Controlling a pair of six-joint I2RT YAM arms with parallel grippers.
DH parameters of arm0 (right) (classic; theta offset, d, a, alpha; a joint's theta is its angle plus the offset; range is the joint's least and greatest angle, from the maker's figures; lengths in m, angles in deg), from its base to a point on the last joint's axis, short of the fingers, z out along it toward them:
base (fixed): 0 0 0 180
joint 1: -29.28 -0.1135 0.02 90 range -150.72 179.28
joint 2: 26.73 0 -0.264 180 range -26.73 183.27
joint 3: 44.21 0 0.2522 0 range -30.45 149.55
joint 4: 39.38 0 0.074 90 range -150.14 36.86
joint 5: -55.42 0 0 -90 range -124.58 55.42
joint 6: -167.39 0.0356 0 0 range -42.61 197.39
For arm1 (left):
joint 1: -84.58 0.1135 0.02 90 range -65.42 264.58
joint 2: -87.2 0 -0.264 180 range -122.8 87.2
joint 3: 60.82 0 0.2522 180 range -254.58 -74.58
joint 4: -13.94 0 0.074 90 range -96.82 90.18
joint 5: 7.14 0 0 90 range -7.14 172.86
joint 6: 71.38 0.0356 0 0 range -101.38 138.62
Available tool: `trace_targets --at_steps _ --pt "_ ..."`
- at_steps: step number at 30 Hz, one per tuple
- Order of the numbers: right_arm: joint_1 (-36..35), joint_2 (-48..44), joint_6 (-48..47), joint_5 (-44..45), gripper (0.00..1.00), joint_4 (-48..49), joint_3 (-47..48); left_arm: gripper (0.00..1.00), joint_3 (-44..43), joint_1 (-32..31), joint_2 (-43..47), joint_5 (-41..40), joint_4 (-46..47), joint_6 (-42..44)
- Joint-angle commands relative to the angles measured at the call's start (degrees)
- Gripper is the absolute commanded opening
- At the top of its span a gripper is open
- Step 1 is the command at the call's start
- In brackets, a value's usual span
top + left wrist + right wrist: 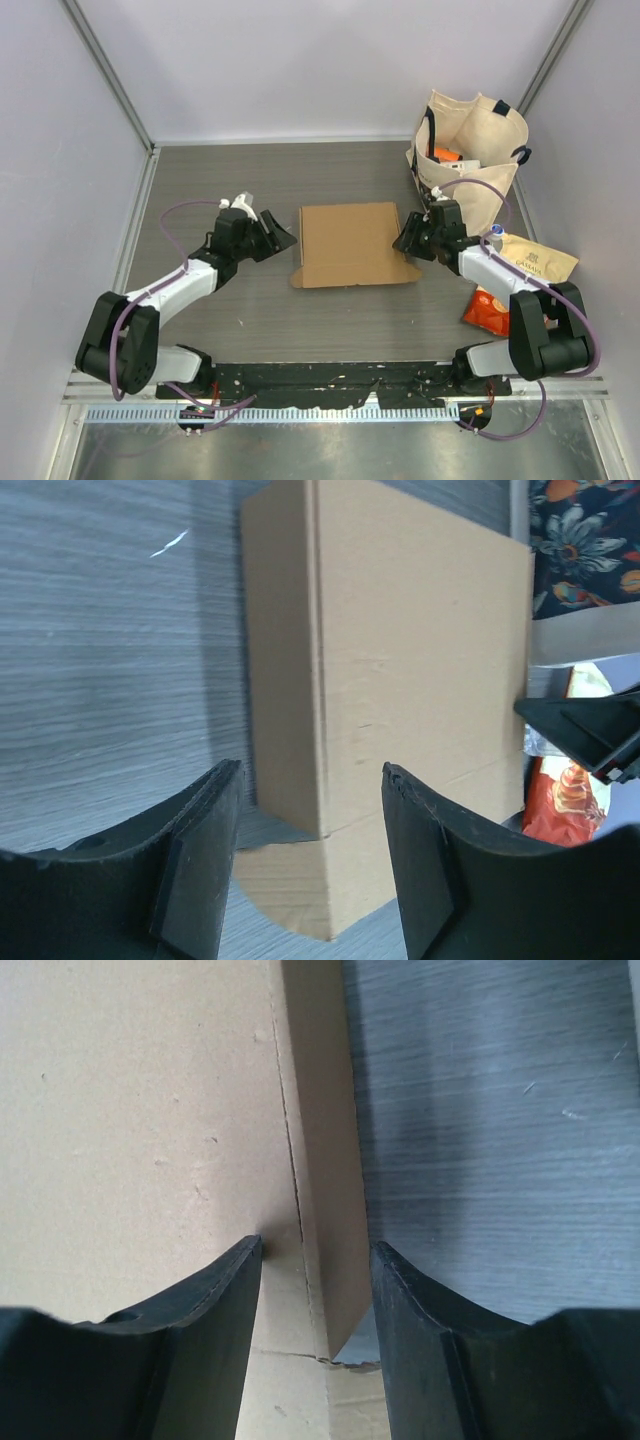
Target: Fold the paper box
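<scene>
Right hand [316,1250] open over paper box [130,1110] edge, shown by wrist and top views, left hand [311,772] open

Lab test cell, white walls [300,60], aluminium posts [108,68], bolted robot arms [175,285]

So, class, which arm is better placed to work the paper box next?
Probably the right: the right gripper is open astride the right side wall of the paper box, while the left gripper sits just off its left edge.
</scene>
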Motion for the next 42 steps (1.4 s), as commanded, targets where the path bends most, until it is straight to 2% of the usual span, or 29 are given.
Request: trace_targets --at_steps 1,8,13,17,20,22,25,29,33,38,42 --pt "0.12 2.57 -2.19 4.39 0.53 3.54 2.57 0.61 1.52 1.6 -1.88 1.15 3.93 -2.28" --pt "-1.55 4.16 -2.99 2.81 0.53 4.61 2.13 0.59 6.17 3.45 -3.65 1.94 8.5 -4.39" --pt "-7.77 3.36 -0.97 0.7 0.52 5.03 3.36 0.59 10.22 3.54 3.02 -4.1 7.37 -4.65" --pt "-13.57 3.46 0.44 0.16 0.52 4.87 5.73 0.63 13.29 4.06 9.79 -8.85 4.47 -4.83" --pt "-13.07 1.18 0.27 1.13 0.53 3.47 7.4 0.66 13.48 4.77 14.45 -10.27 1.66 -4.48" --pt "-12.1 0.29 -0.96 5.34 0.56 0.92 8.98 0.68 13.39 5.29 17.18 -10.45 0.07 -3.87" --pt "-7.89 0.9 -1.58 3.96 0.6 1.7 9.52 0.74 12.43 6.43 18.94 -10.63 -0.63 -2.38" --pt "-5.68 6.69 -1.84 -0.7 0.59 5.65 10.22 0.8 8.39 9.59 15.09 -6.86 -2.21 -0.61" --pt "-5.5 10.74 -0.71 -3.52 0.54 10.3 9.96 0.8 4.52 14.86 6.66 5.6 0.84 -2.98" --pt "-5.41 10.4 2.81 -6.33 0.52 16.64 6.8 0.8 4.78 15.14 -0.29 9.5 9.11 -6.23" --pt "-5.41 10.92 3.87 -8.01 0.52 18.49 6.18 0.8 4.43 15.23 -3.46 10.03 10.88 -6.76"
